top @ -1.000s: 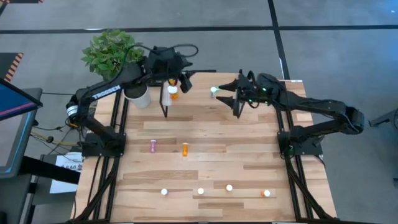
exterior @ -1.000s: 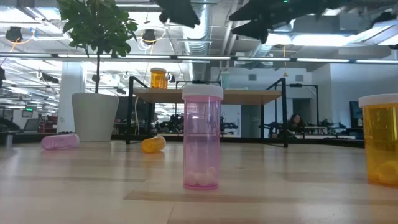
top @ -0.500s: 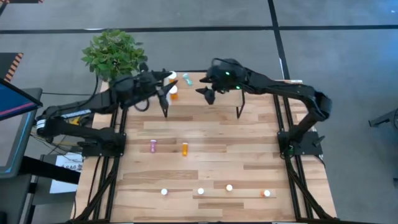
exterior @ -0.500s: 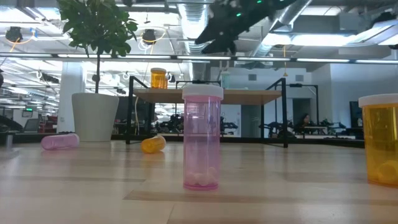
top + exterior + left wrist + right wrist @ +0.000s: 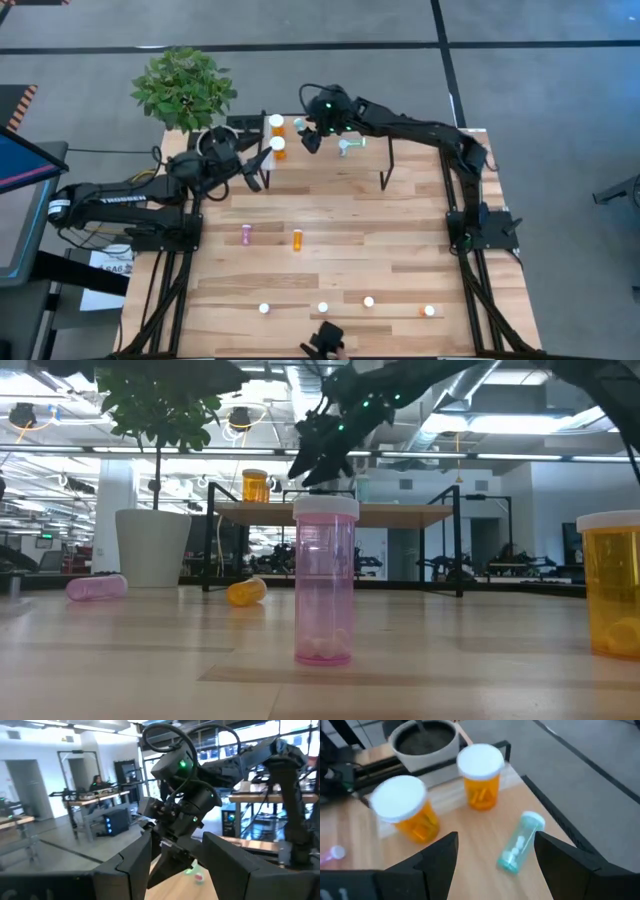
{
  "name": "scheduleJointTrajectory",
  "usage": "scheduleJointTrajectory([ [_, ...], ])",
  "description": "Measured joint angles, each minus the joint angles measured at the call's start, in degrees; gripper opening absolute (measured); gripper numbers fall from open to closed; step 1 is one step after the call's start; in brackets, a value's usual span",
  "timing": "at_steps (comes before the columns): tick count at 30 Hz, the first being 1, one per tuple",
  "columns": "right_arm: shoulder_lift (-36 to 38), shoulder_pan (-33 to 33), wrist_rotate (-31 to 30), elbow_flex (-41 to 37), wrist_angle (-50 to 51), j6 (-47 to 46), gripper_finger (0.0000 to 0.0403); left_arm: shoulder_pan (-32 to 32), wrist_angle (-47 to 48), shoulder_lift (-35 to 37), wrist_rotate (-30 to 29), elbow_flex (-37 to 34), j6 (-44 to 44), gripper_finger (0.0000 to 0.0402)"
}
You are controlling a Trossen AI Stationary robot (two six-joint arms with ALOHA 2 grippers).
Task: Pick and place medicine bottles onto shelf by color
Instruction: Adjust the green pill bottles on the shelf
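The shelf stands at the table's far edge. Two orange bottles stand upright on its left end, and a teal bottle lies on its side on the shelf top, right of them. My right gripper hovers open and empty above the shelf's left part, its fingers standing apart over the boards near the teal bottle. My left gripper is open and empty, off the shelf's left near corner, and faces the right gripper.
A pink bottle and an orange one lie at mid-table. Several bottles stand along the near edge, among them a pink one and an orange one. A potted plant stands at the far left corner.
My left gripper has drawn back from over the shelf's left end, toward the table's left and near side and lower. My right gripper has swung from the shelf's right part toward the table's left, and now stands over the shelf's left part beside the orange bottles.
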State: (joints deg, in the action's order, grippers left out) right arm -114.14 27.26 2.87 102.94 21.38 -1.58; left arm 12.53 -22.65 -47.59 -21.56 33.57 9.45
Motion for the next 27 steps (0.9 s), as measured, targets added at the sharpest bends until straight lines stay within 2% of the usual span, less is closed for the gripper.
scheduleJointTrajectory([
  [8, -6.26, 1.01, -0.67, 6.37, 3.50, 0.49, 0.0286, 0.09, 0.95, 0.02, -1.51, -0.95, 1.74, 0.0167],
  [14, -9.22, 1.03, -1.99, 7.82, 5.28, 2.27, 0.0286, 0.44, 0.96, 0.02, -1.64, -0.97, 2.32, 0.0167],
  [22, -9.90, 1.45, -3.06, 7.82, 7.79, 2.57, 0.0284, 0.61, 1.35, 0.00, -1.69, -0.95, 2.34, 0.0167],
  [27, -9.67, 1.41, -3.13, 7.84, 8.37, 3.29, 0.0259, 0.61, 1.37, -0.02, -1.71, -0.97, 2.34, 0.0167],
])
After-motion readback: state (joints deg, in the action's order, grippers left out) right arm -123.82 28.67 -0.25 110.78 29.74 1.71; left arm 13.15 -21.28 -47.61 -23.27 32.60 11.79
